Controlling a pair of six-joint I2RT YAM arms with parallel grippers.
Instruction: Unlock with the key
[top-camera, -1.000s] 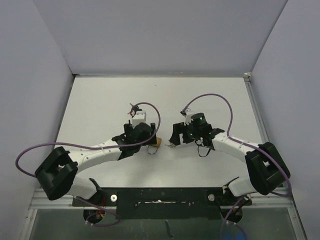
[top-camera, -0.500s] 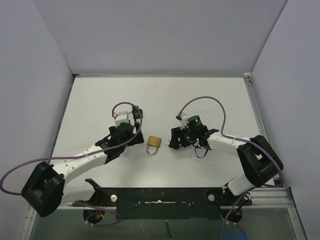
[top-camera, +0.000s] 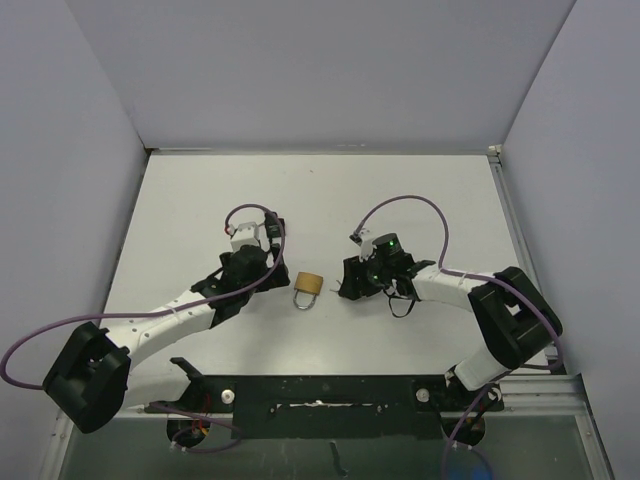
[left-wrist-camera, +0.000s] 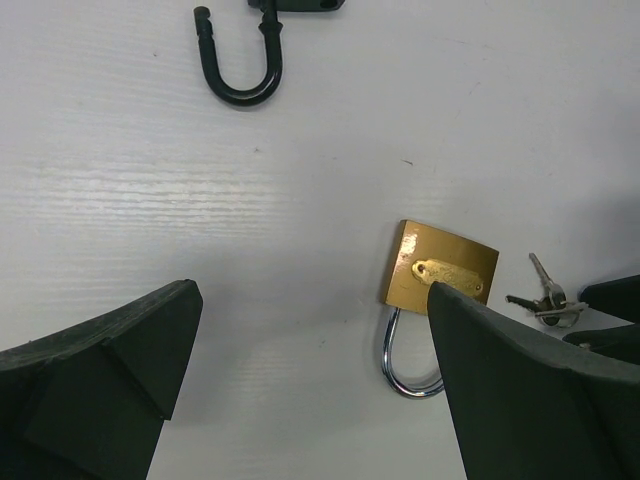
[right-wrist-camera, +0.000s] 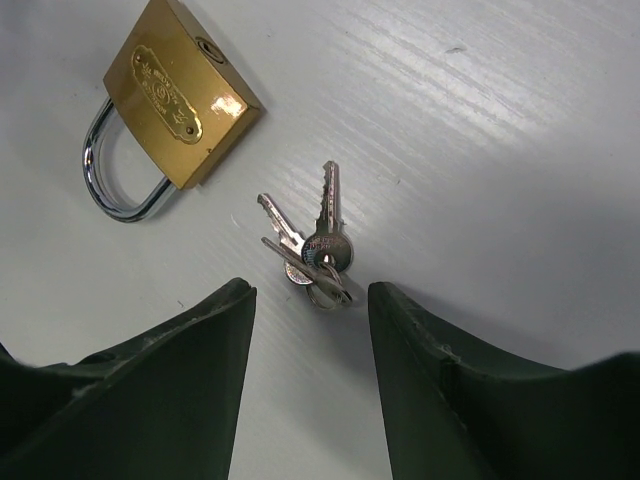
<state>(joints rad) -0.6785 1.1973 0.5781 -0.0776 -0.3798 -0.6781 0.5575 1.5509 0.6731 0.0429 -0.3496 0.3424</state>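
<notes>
A brass padlock (top-camera: 308, 286) lies flat on the white table, shackle toward the near edge; it also shows as the padlock (left-wrist-camera: 440, 267) and the padlock (right-wrist-camera: 178, 104). A small bunch of keys (right-wrist-camera: 318, 252) on a ring lies just right of it, also seen as the keys (left-wrist-camera: 543, 299). My right gripper (right-wrist-camera: 310, 288) is low over the keys, open, its tips on either side of the ring without touching it. My left gripper (left-wrist-camera: 312, 295) is wide open just left of the padlock, with bare table between its fingers. From above, the left gripper (top-camera: 270, 277) and the right gripper (top-camera: 350, 284) flank the padlock.
A black U-shaped loop (left-wrist-camera: 240, 70) lies on the table ahead of the left gripper. Purple cables (top-camera: 408, 205) arch over both wrists. Grey walls (top-camera: 90, 200) close the table on three sides, and a metal rail (top-camera: 320, 395) runs along the near edge.
The left gripper has drawn back to the left off the padlock, leaving it uncovered on the table. The right gripper has come down toward the keys and its jaws have narrowed.
</notes>
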